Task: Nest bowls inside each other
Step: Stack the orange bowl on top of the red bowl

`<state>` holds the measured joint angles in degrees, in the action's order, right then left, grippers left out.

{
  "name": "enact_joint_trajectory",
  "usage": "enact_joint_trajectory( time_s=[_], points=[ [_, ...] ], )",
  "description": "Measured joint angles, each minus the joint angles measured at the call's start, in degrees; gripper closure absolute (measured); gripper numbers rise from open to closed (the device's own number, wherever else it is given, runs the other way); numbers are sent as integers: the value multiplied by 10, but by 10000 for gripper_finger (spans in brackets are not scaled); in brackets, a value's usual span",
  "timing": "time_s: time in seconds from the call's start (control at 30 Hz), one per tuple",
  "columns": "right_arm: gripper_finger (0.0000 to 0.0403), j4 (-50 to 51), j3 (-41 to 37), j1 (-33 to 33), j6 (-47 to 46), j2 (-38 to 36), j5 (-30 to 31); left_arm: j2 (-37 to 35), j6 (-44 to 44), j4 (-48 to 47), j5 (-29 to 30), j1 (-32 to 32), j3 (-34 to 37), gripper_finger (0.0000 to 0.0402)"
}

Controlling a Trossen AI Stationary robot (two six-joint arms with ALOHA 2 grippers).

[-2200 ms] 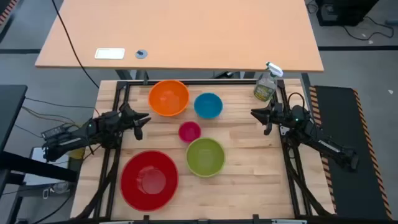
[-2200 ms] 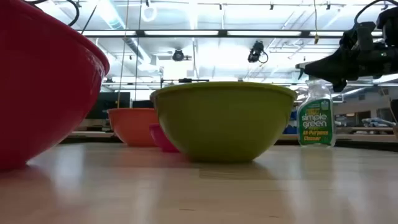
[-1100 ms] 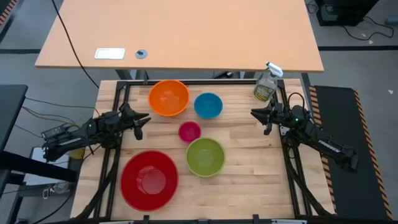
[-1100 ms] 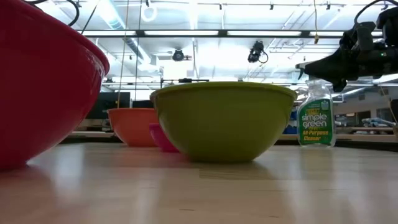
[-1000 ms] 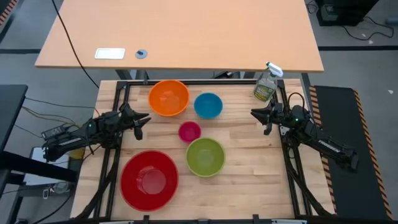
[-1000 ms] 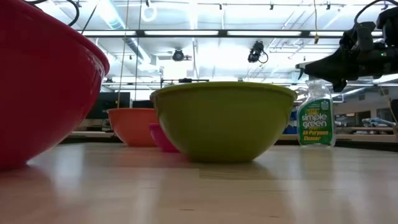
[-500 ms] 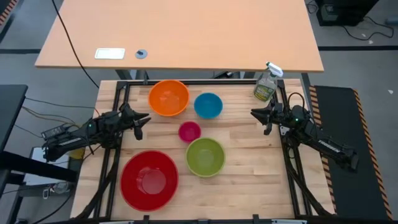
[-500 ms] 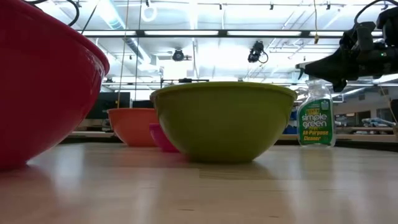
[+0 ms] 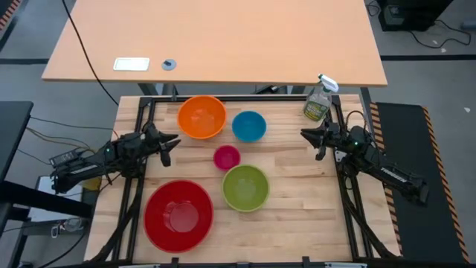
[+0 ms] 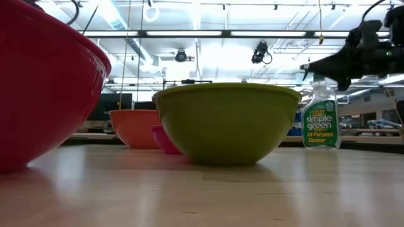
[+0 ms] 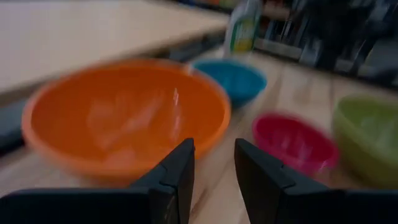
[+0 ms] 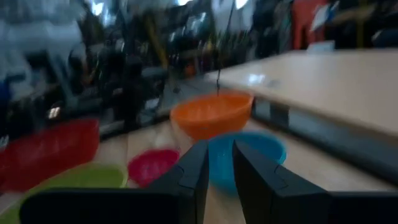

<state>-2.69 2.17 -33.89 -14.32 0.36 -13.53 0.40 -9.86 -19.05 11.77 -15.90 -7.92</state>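
Nothing moved — five bowls (image 9: 245, 187) sit separate.

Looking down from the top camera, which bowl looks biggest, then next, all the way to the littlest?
1. red bowl
2. orange bowl and green bowl: these two look about alike, so I won't rank them
3. blue bowl
4. pink bowl, the littlest

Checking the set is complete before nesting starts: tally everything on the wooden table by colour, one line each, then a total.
Red bowl: 1
Orange bowl: 1
Lime green bowl: 1
Blue bowl: 1
Magenta-pink bowl: 1
Clear spray bottle: 1
Total: 6 things, 5 of them bowls, none nested yet.
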Motion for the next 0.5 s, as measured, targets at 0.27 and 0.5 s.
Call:
enact_joint_trajectory(
  time_s=[0.27,0.5],
  points=[
    [321,-217,0,0,-371,0,179,0,-149,204,1,0,0,285],
    [321,-225,0,0,-453,14,261,0,-240,292,0,0,0,285]
  ],
)
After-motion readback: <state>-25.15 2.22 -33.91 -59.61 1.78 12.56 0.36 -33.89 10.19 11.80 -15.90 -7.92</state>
